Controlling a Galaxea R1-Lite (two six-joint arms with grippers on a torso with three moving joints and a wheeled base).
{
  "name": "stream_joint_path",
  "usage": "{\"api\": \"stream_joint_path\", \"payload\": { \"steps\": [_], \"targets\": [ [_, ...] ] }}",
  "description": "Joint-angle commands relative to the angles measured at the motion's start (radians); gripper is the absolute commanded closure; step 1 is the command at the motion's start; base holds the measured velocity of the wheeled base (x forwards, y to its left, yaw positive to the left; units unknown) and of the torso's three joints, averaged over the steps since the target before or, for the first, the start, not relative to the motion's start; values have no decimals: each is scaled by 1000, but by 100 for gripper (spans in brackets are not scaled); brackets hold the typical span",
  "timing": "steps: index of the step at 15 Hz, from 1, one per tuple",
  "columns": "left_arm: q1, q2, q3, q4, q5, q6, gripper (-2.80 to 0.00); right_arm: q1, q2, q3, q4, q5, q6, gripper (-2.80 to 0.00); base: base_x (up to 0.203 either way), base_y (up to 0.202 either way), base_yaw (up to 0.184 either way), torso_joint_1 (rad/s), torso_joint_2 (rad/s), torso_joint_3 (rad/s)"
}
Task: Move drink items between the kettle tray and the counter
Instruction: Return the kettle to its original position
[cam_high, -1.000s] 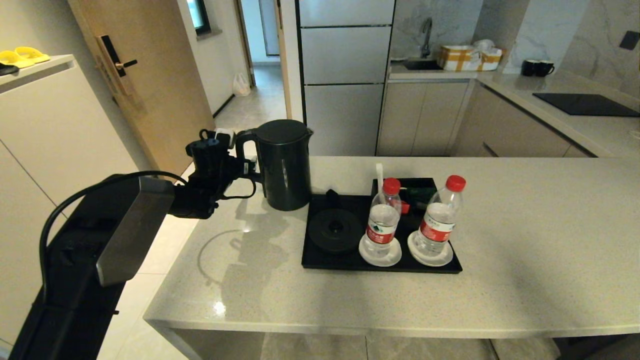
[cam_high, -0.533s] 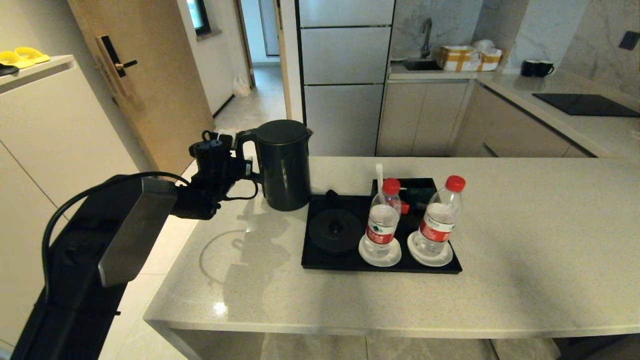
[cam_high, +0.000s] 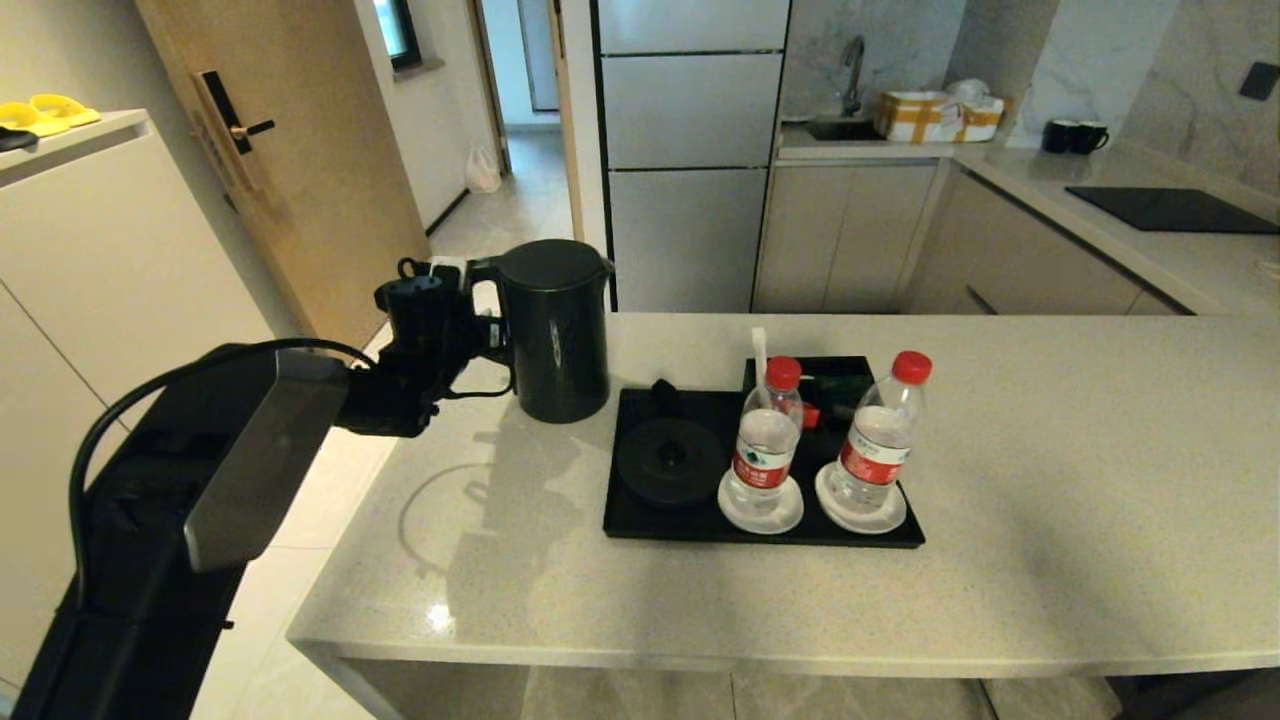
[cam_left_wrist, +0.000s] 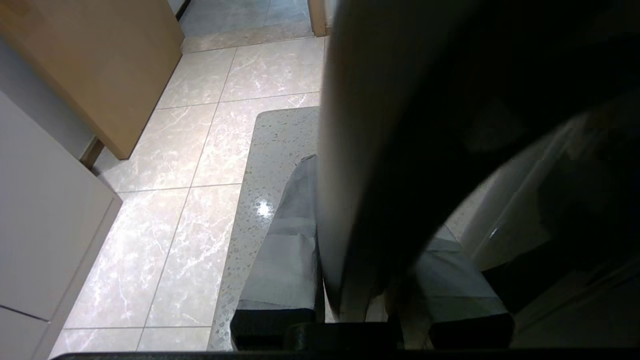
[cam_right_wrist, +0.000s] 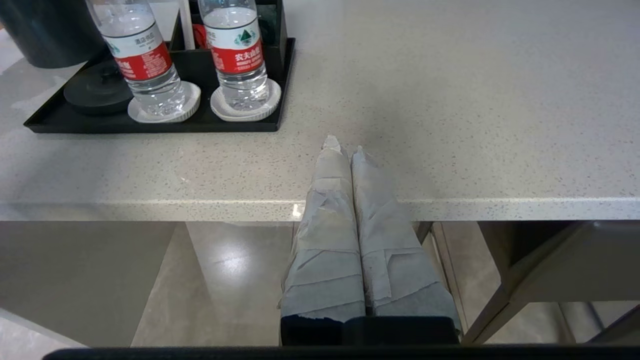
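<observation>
The tall black kettle (cam_high: 555, 335) stands upright on the beige counter (cam_high: 1050, 520), just left of the black kettle tray (cam_high: 640, 525). My left gripper (cam_high: 487, 335) is shut on the kettle's loop handle, whose dark handle (cam_left_wrist: 400, 150) runs between the taped fingers (cam_left_wrist: 285, 240). The round kettle base (cam_high: 670, 460) is bare. Two red-capped water bottles (cam_high: 765, 440) (cam_high: 880, 430) stand on the tray's white saucers. My right gripper (cam_right_wrist: 345, 145) is shut and holds nothing, low at the counter's front edge, right of the tray (cam_right_wrist: 75, 122).
The sachet compartment (cam_high: 840, 385) sits at the tray's rear. The counter's left edge drops to tiled floor (cam_left_wrist: 165, 200) beside the kettle. A farther counter with a black hob (cam_high: 1170, 208) and mugs (cam_high: 1075, 135) lies behind right. A wooden door (cam_high: 290, 160) stands at the left.
The left gripper has drawn the kettle a short way to the left, away from the tray. The bottles and tray have not moved.
</observation>
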Motion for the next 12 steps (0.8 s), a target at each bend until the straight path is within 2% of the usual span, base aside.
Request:
{"api": "stream_joint_path", "payload": {
  "steps": [1, 9, 12],
  "targets": [
    [-5, -24, 20, -9, 1, 0, 0, 1, -2, 1, 0, 0, 0, 0, 0, 0, 0, 0, 0, 0],
    [-26, -133, 108, 6, -1, -106, 0, 1, -2, 1, 0, 0, 0, 0, 0, 0, 0, 0, 0, 0],
    [-42, -162, 141, 5, -1, -122, 0, 1, -2, 0, 0, 2, 0, 0, 0, 0, 0, 0, 0, 0]
  ]
}}
